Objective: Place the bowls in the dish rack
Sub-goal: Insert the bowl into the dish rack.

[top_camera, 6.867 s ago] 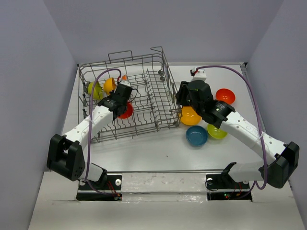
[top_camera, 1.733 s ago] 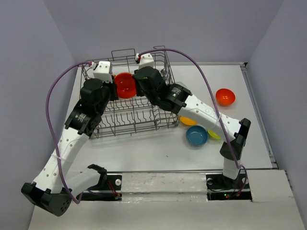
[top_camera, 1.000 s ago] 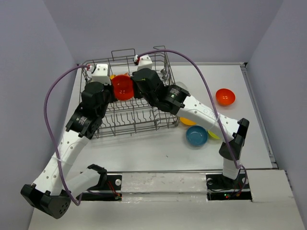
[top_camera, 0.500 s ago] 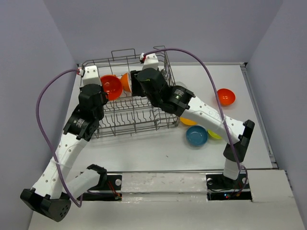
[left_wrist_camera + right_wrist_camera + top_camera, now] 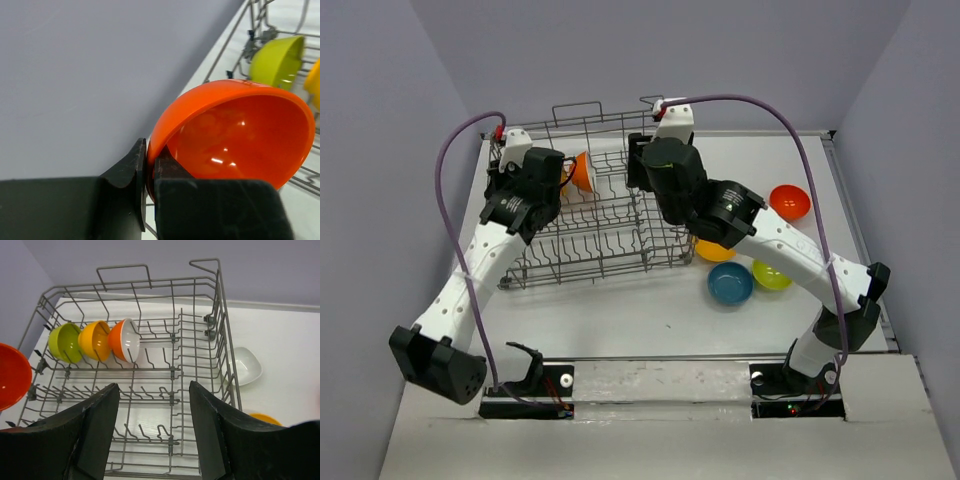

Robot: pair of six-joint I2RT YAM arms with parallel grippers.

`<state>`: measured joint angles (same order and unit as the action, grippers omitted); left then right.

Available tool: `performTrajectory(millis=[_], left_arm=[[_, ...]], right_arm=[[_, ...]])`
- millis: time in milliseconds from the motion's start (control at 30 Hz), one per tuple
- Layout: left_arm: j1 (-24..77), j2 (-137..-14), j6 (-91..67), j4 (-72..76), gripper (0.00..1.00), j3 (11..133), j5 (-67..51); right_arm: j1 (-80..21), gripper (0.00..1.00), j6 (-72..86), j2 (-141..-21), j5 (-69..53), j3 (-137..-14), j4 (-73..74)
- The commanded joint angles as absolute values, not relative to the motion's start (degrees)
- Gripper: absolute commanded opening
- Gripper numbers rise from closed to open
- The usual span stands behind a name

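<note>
Entry: red bowl (image 5: 235, 135), handed across.
- Right gripper (image 5: 154, 407): has let go and drawn back, fingers spread, empty.
- Left gripper (image 5: 150, 160): now alone, pinching the rim.
- Position: left end of the dish rack (image 5: 590, 235), near three racked bowls (image 5: 95, 340).
- Slotting in is likely next.

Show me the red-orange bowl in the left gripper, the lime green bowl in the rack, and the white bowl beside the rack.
red-orange bowl (image 5: 240, 145), left wrist view, on its glossy inner wall.
lime green bowl (image 5: 64, 342), right wrist view, on its inner wall.
white bowl (image 5: 246, 365), right wrist view, on its hollow middle.
</note>
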<state>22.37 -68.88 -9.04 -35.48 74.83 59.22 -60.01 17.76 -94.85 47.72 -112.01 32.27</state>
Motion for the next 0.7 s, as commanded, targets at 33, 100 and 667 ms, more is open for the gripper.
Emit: performTrajectory(millis=[33, 100, 667], left_arm=[[22.32, -75.31, -11.95, -44.97, 0.00, 80.33, 76.36], [23.11, -77.25, -11.87, -44.83, 0.00, 80.51, 79.10], [27.07, -76.73, 18.88, -19.70, 0.00, 64.43, 93.25]], right_arm=[[-59.85, 0.64, 17.14, -92.20, 51.85, -108.64, 29.62], [-59.85, 0.64, 17.31, -91.15, 52.21, -107.05, 28.74], [-59.85, 0.64, 20.13, -74.19, 49.75, -83.33, 16.71]])
